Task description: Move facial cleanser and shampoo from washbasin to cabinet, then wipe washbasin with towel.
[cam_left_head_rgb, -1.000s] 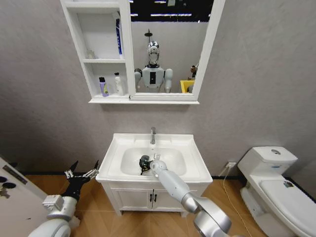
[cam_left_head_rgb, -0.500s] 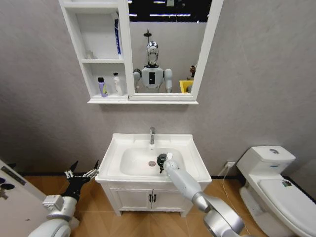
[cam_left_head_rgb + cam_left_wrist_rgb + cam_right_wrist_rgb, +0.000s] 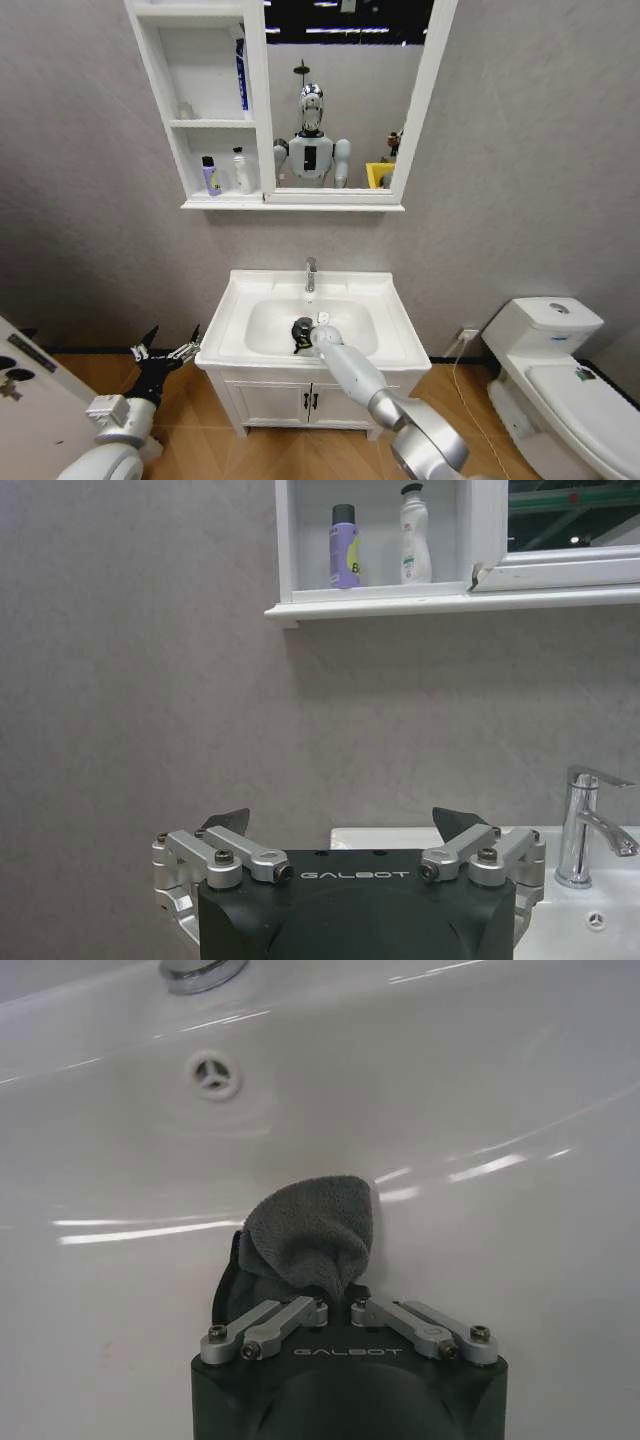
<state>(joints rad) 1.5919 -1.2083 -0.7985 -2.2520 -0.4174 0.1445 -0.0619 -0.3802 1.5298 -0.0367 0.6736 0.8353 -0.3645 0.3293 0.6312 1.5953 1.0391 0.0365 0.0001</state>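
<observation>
Wiping washbasin point(image 3: 385, 345) bowl with right tool point(image 3: 338, 1290) clamped on soft, limp towel point(image 3: 312, 1232), bunched mid-cloth; left tool point(image 3: 340, 832) idling apart beside vanity.

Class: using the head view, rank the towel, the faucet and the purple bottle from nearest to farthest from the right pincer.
1. towel, clamped in the right pincer, in the washbasin bowl.
2. faucet, at the basin's back rim.
3. purple bottle, in the cabinet's lowest compartment.

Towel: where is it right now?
In the head view the towel sits inside the washbasin bowl, near its middle below the faucet, pinched in the right gripper. The right wrist view shows it against the white bowl surface.
</observation>
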